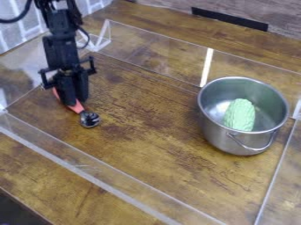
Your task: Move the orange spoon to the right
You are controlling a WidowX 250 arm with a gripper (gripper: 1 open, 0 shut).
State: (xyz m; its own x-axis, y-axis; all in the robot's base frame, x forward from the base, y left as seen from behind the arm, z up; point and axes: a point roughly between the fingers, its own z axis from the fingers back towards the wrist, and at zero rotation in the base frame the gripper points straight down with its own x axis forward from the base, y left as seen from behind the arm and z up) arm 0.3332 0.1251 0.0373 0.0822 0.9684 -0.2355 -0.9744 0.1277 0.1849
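bare wood [153, 127] lies open between spoon [77, 108] and pot [242, 115]; the pot blocks farther across.

Looking down at a steep slant from above the table [147, 145], in a single view. Facing across the wooden top, tilting enough to be seeing into the pot [212, 114] as well as its outer side. Standing back far enough to be taking in the whole pot at the picture's right and the spoon [73, 102] at the left, yet near enough to be cropping the tabletop at the frame's edges. Catching the robot arm [58, 25] at the upper left, cutting it off at the top edge. Showing the pale line [108, 163] running diagonally across the lower part.
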